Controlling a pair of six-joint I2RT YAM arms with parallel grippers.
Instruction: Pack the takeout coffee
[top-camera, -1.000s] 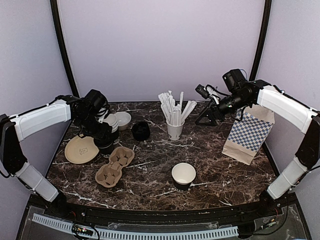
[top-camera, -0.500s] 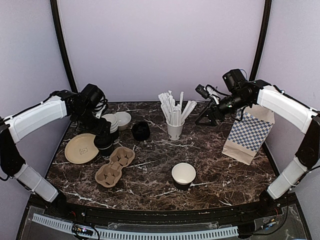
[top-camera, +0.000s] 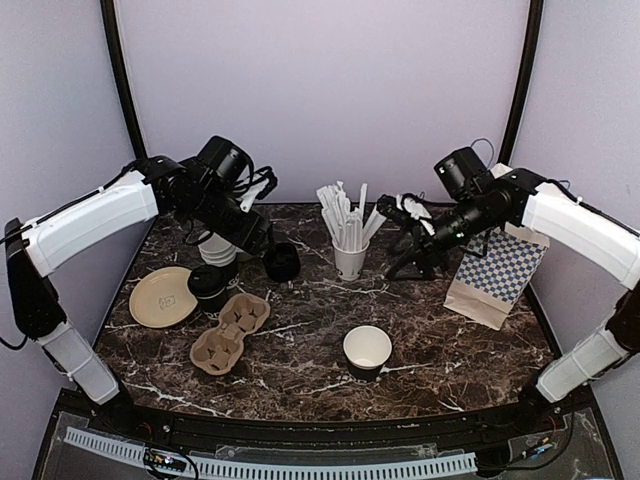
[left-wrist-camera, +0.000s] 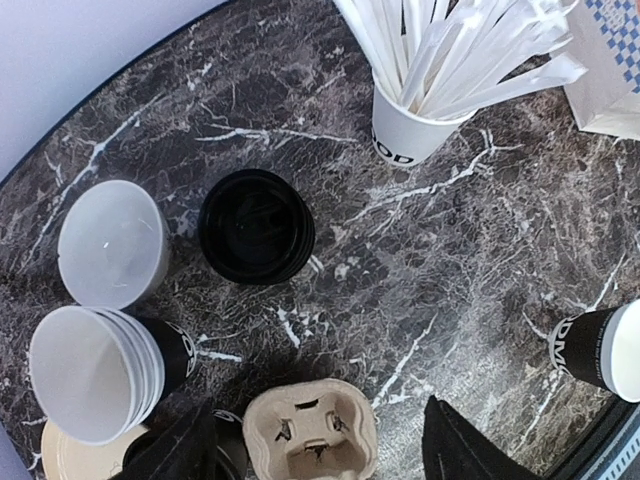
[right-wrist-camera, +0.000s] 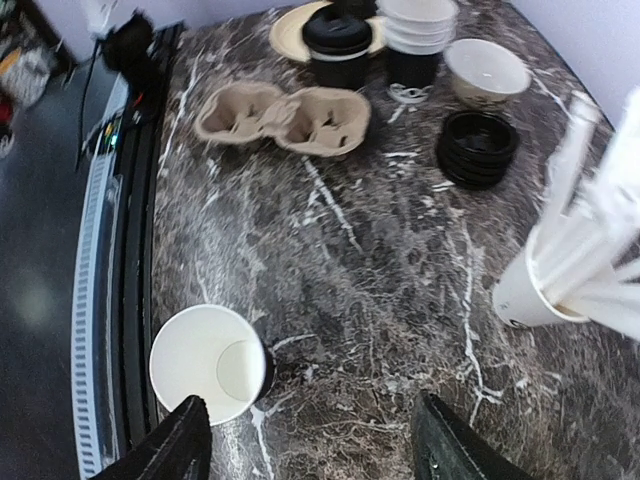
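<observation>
Two tools are hanging open and empty above the bench (top-camera: 450, 350): my left tool (left-wrist-camera: 322, 425) is hovering near the stack of black lids (left-wrist-camera: 256, 226), my right tool (right-wrist-camera: 310, 435) near the straw cup (top-camera: 350, 262). The takeout coffee (top-camera: 207, 288) is standing upright on the bench, apart from both, between the tan plate (top-camera: 160, 297) and the cardboard carrier (top-camera: 230, 332).

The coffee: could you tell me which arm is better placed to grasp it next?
Left, probably: the left gripper, open, hangs near the coffee; the right gripper hovers by the straw cup, much farther off.
</observation>
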